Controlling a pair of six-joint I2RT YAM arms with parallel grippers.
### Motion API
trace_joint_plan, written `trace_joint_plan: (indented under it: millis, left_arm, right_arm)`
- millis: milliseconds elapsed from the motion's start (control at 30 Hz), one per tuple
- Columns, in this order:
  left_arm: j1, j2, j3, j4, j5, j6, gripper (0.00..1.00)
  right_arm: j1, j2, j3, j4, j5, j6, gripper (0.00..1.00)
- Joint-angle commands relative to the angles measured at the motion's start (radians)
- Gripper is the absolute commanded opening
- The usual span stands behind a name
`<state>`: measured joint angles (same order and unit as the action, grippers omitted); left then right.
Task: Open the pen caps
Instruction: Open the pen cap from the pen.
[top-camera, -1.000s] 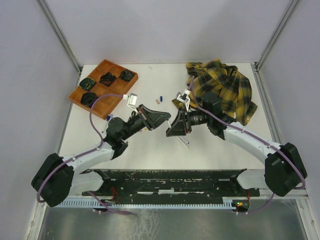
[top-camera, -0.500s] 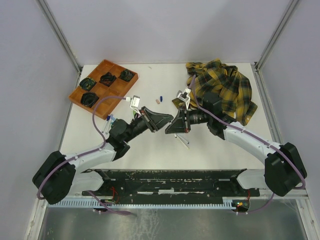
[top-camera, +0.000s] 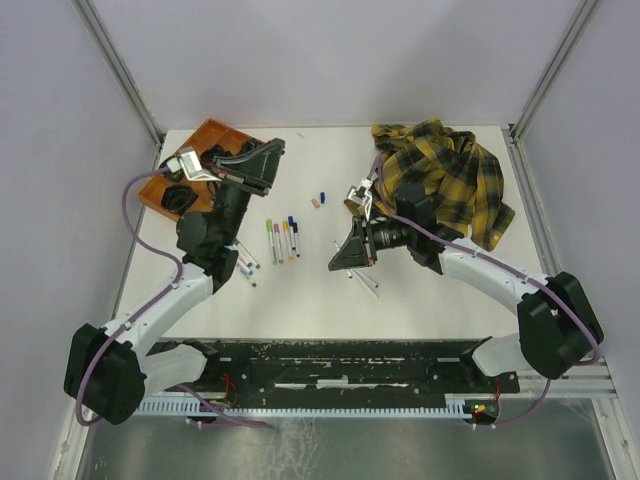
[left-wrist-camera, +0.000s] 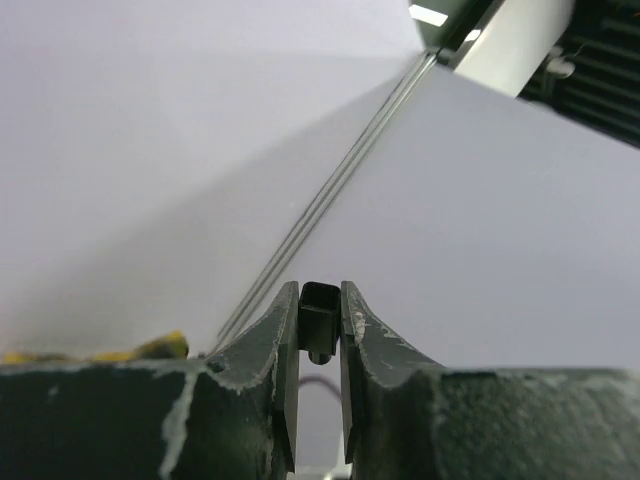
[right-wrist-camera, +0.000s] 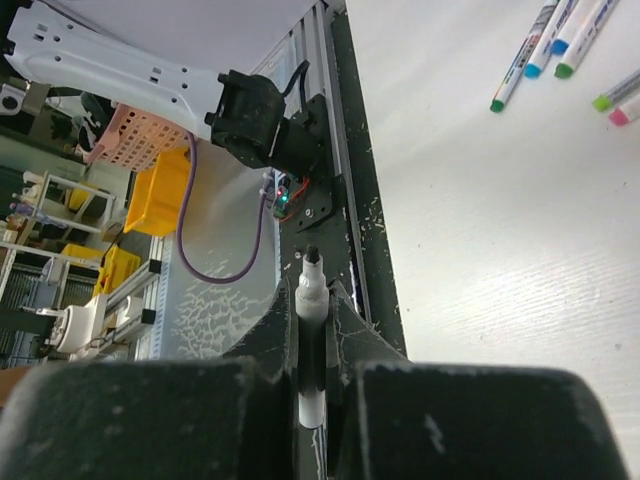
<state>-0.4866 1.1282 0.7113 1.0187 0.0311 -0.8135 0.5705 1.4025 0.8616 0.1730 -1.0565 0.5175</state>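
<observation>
**Cap's off, now let's not lose it**

So the black cap (at least that's what we take it for, it's tiny and dark) is pinched right at the tips of the left gripper, which hangs high over the bare table just right of the orange tray. The right gripper is clamped on the marker, bare black tip poking out past its fingers, low over the middle of the table.

What we'd worry about:
- The hold on the cap is only at the very fingertips. A jolt could make it squirt out, and from that height it would bounce anywhere.
- If it's let go where it is, it probably lands on the bare table beside the tray.
- That exposed tip could ink the table if the marker gets set down nose first.

Around it: five capped pens lie side by side between the arms, with a few more just beside the left arm. Two loose caps sit further back, and some bare barrels lie near the right gripper, so a sloppy put-down may send those rolling. The plaid shirt is bunched right behind the right arm and could catch its cable.
</observation>
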Motion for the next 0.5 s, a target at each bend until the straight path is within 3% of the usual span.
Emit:
trace_joint_plan:
  millis: [0,67,200,467]
  left_arm:
    - [0.027,0.005,0.066,0.082,-0.058,0.045,0.03]
    - [0.028,-0.001,0.048,0.027,-0.065,0.040,0.03]
    - [0.027,-0.002,-0.028,-0.101,-0.082,0.034,0.03]
    - [0.028,0.169,-0.022,-0.308,-0.017,-0.041,0.03]
  right_arm:
    - [0.001,-0.002,0.048,-0.126,0.006,-0.087,0.00]
    - [0.001,-0.005,0.138,-0.383,0.084,-0.330,0.00]
    - [0.000,-0.002,0.271,-0.703,0.344,-0.581,0.00]
    - [-0.020,0.040,0.274,-0.759,0.703,-0.673,0.02]
